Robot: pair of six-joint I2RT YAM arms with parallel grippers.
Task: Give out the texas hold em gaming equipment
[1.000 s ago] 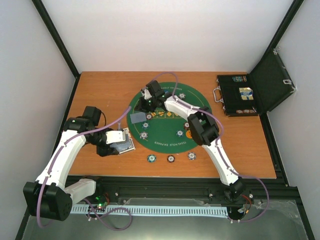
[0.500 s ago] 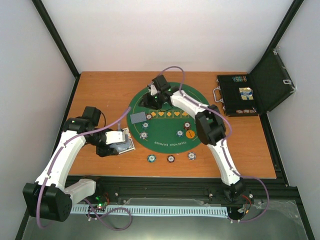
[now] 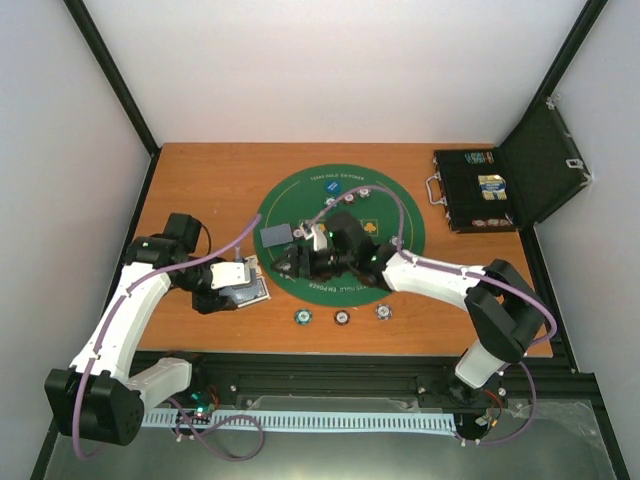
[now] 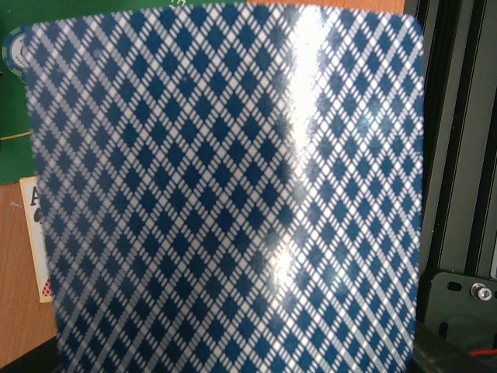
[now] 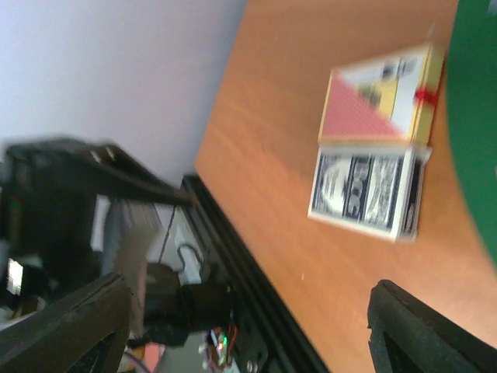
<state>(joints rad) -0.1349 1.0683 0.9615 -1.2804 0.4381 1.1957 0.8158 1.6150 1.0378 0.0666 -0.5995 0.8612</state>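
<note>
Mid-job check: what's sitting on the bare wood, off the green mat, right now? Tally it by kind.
Poker chips: 3
Card packs: 2
Black case: 1
Total: 6
</note>
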